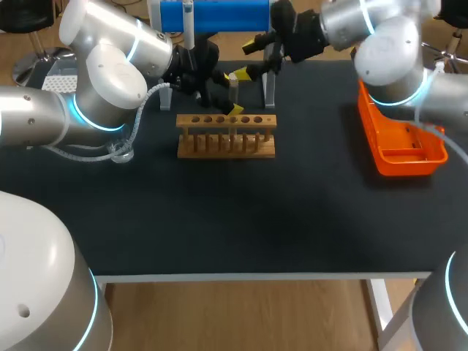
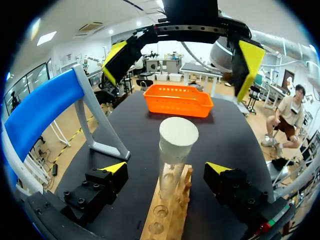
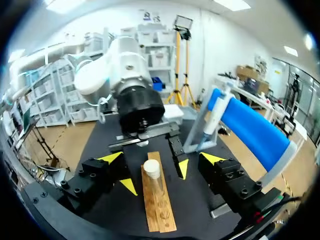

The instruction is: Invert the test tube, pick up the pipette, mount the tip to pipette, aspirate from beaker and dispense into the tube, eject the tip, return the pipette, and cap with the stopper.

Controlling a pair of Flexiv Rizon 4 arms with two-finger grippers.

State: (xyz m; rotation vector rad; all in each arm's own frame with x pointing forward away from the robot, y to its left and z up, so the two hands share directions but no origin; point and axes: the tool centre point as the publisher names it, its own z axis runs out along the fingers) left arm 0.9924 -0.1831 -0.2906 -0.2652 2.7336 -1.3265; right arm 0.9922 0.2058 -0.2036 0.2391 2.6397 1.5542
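- Table: black top. In the head view its near edge runs along 6 o'clock, well apart from everything standing on it. The 9 o'clock edge is hidden behind my left arm.
- Right arm: comes in at 2 o'clock and reaches past the middle toward 12.
- Blue stand: at the 12 o'clock edge, just behind both grippers.
- Orange basket: at 3 o'clock, under the right arm's elbow and well apart from the rack.
- Wooden rack: just 12 o'clock of table centre, long side parallel to the near edge. A wide stretch of tabletop lies between it and the basket.
- Left gripper: over the rack's far side. Fingers are released, one on each side of the test tube, with a slim gap at each.
- Right gripper: just beyond the left one toward 12 o'clock. Fingers are spread, with nothing between them.
- Test tube: upright in a rack hole with a white top. The head view shows it between the left gripper's fingers. Both wrist views show it plainly.
- Pipette: hanging on the blue stand. Clear only in the right wrist view.
- Beaker: glass, at 9 o'clock beside the left arm. Seen only in the head view.
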